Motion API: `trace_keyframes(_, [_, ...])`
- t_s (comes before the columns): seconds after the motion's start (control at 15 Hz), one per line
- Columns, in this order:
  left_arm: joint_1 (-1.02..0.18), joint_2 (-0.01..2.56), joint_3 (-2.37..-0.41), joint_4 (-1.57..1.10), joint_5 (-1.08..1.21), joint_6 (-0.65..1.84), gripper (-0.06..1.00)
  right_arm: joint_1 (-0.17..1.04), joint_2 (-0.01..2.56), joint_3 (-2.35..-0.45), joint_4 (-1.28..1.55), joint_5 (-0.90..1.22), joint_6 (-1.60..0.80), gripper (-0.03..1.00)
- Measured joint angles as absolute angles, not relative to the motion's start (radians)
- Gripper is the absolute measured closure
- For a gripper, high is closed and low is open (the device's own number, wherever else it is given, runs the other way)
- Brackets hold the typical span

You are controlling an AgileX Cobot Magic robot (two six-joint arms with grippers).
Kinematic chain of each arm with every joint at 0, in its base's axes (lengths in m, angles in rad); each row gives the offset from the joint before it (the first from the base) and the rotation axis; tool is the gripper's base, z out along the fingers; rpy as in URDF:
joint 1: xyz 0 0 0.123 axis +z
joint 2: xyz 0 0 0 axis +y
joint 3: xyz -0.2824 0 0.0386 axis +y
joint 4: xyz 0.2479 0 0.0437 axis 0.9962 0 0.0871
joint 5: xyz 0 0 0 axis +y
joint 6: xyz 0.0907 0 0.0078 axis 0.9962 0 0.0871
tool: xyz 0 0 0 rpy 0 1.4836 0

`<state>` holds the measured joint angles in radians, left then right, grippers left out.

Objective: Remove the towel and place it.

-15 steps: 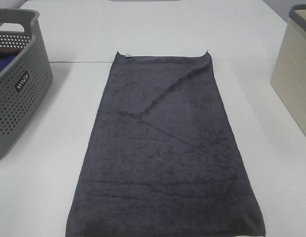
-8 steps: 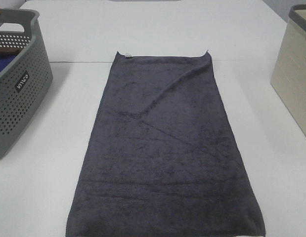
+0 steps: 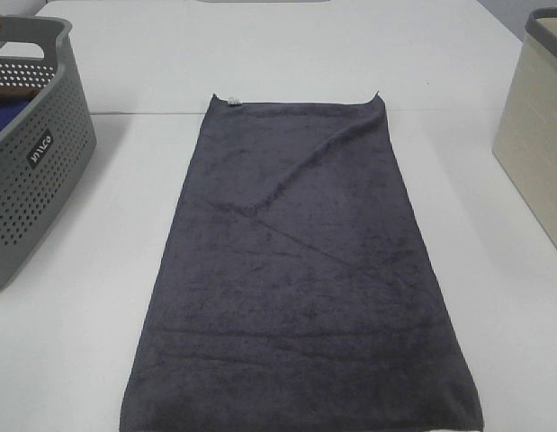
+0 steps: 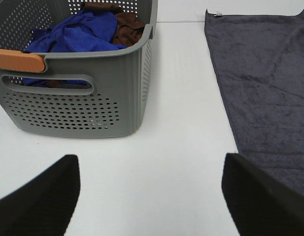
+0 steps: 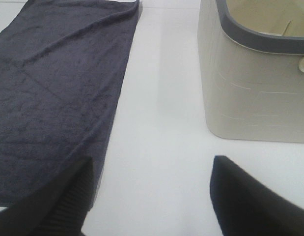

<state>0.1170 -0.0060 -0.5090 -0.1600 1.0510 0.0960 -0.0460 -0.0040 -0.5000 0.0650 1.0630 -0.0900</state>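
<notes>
Towel lies flat down the centre of the overhead frame on your white table. Your left gripper hangs spread and empty with the cloth along its right-hand finger. Your right gripper is slightly less spread, its left-hand finger over the towel's edge, grasping nothing.

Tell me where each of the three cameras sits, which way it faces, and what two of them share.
Exterior high: mounted above, looking down on the towel spread on the white table; no arm shows.
Left wrist: low on the left arm, facing the grey basket; the open left gripper shows.
Right wrist: low on the right arm, facing the beige bin; the open right gripper shows.
Shared: both wrist views catch the towel's long edges, and its white tag appears in the left wrist and high views.
</notes>
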Motion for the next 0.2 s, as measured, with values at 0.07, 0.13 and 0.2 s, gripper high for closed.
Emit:
trace_keyframes(0.07, [0.117,-0.006,-0.509,-0.16,1.051,0.096,0.19,-0.046,-0.004,-0.5,0.065,1.063,-0.09,0.31])
trace_keyframes(0.13, [0.117,-0.006,-0.509,-0.16,1.051,0.096,0.19,-0.046,-0.004,-0.5,0.065,1.063,-0.09,0.31])
trace_keyframes(0.2, [0.117,-0.006,-0.509,-0.16,1.051,0.096,0.19,-0.046,-0.004,-0.5,0.065,1.063,-0.09,0.31])
